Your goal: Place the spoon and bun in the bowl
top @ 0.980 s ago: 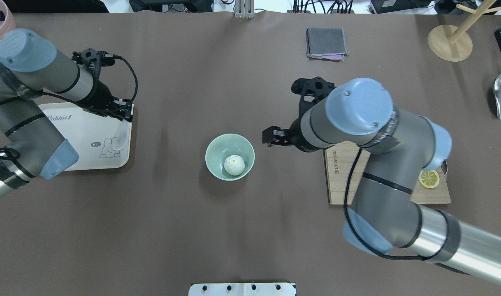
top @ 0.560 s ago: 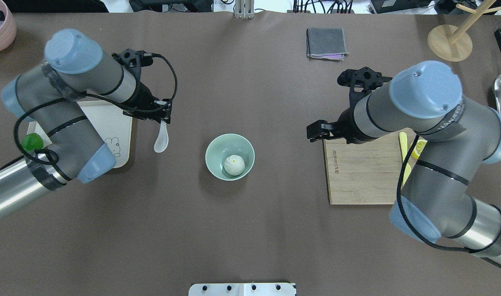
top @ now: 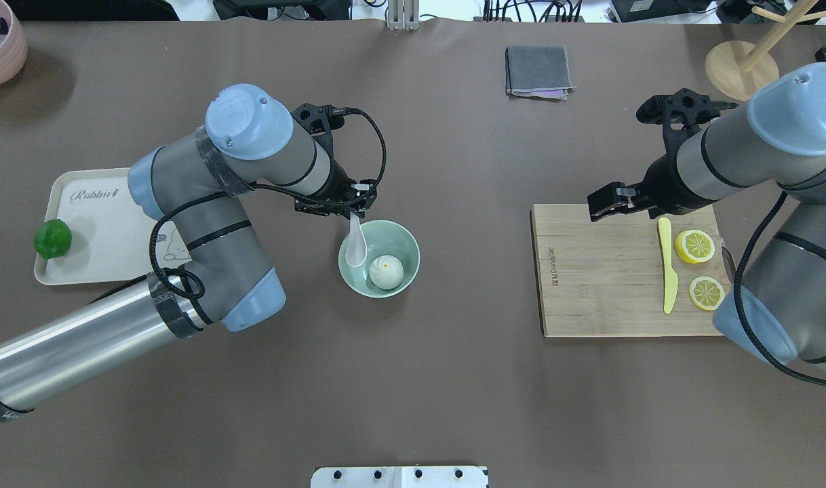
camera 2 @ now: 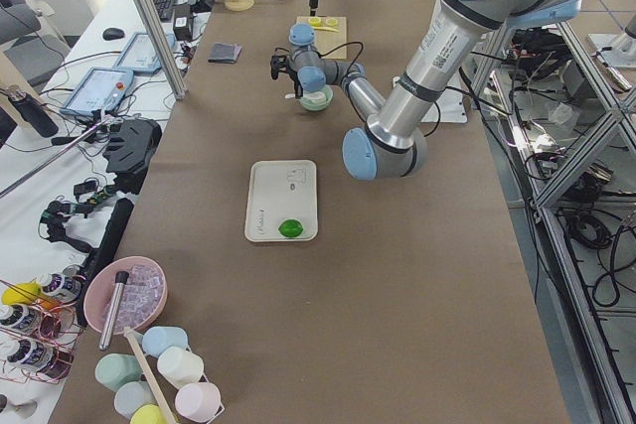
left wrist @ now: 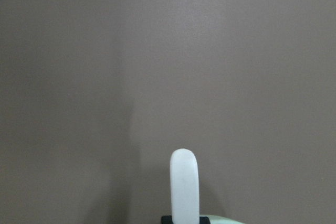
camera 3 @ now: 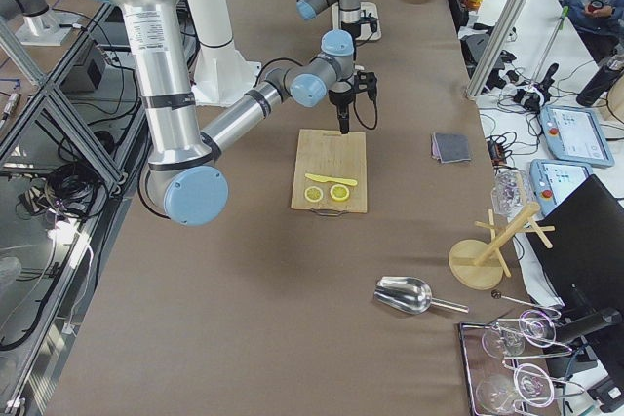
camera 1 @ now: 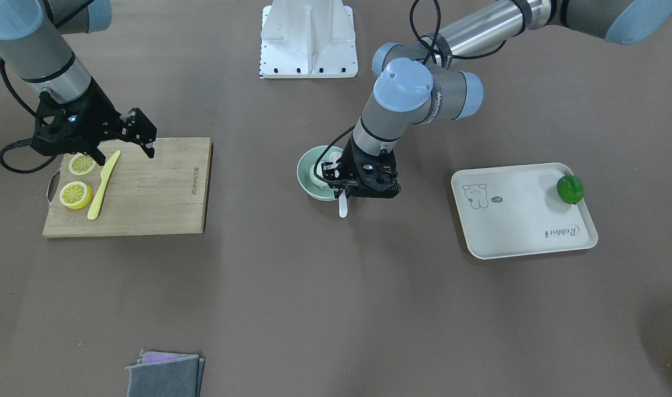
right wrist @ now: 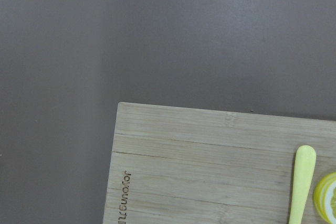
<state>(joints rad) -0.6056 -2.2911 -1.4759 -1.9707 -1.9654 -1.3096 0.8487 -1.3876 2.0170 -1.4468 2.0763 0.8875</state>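
The mint-green bowl (top: 405, 242) stands mid-table with the white bun (top: 386, 271) inside it. My left gripper (top: 354, 205) is opening to let go of the white spoon (top: 355, 245) by its handle, at the bowl's far left rim. The scoop hangs over the bowl's inside, left of the bun. In the front view the gripper (camera 1: 351, 186) covers part of the bowl (camera 1: 305, 168), and the spoon's handle end (camera 1: 342, 207) sticks out below it. The handle end also shows in the left wrist view (left wrist: 184, 190). My right gripper (top: 604, 203) is open and empty over the far left edge of the cutting board.
A wooden cutting board (top: 589, 285) on the right holds a pale yellow knife (top: 667, 264) and two lemon slices (top: 694, 245). A cream tray (top: 108, 224) on the left holds a green lime (top: 52, 238). A grey cloth (top: 538, 71) lies at the back.
My left arm has swung right from the tray, carrying the spoon to the bowl's rim. My right arm has drawn back to the right, away from the bowl, to the cutting board.
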